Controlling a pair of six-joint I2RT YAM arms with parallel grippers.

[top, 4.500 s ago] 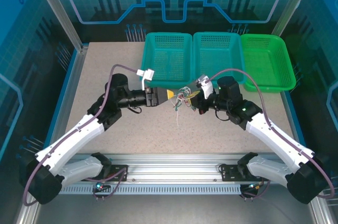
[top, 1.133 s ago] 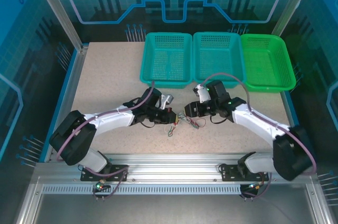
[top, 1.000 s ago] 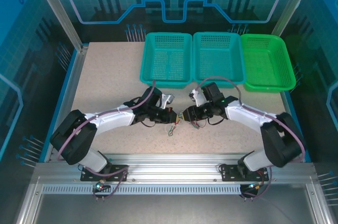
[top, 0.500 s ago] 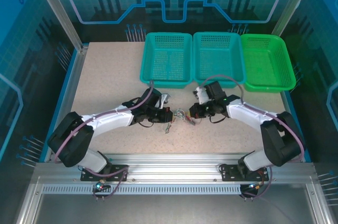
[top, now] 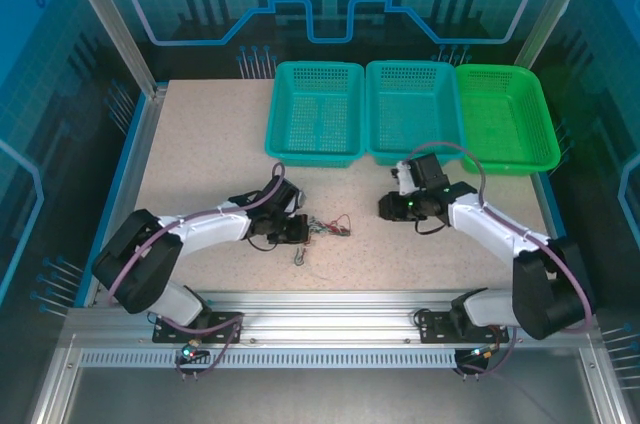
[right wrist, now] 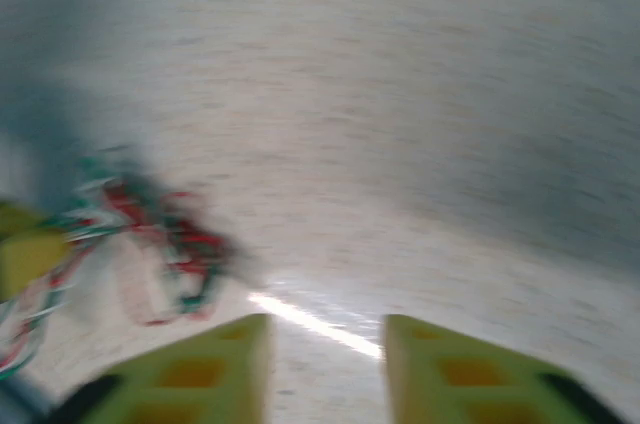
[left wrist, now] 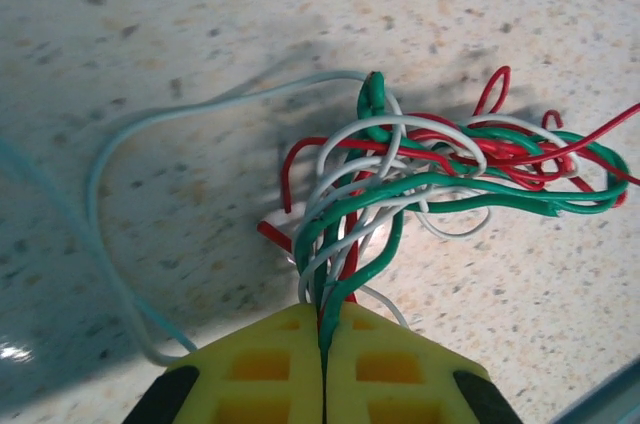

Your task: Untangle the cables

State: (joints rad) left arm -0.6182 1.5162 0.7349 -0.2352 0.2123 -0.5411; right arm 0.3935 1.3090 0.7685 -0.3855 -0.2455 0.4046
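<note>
The cables (left wrist: 420, 169) are a knot of thin red, white and green wires lying on the speckled table (top: 200, 144). In the top view the cables (top: 326, 230) sit just right of my left gripper (top: 303, 231). In the left wrist view the left gripper (left wrist: 325, 324) is shut on several strands, its yellow pads pressed together. One pale strand loops away to the left. My right gripper (top: 384, 206) is to the right, apart from the bundle. In the blurred right wrist view the right gripper (right wrist: 325, 329) is open with nothing between its fingers; the cables (right wrist: 150, 239) are at the left.
Two teal baskets (top: 316, 112) (top: 414, 109) and a green basket (top: 506, 116) stand in a row along the table's far side. A metal rail (top: 330, 309) runs along the near edge behind both arm bases.
My right gripper has let go of the bundle and pulled away to the right, now open. My left gripper took hold and shifted slightly left and nearer with the wires.
</note>
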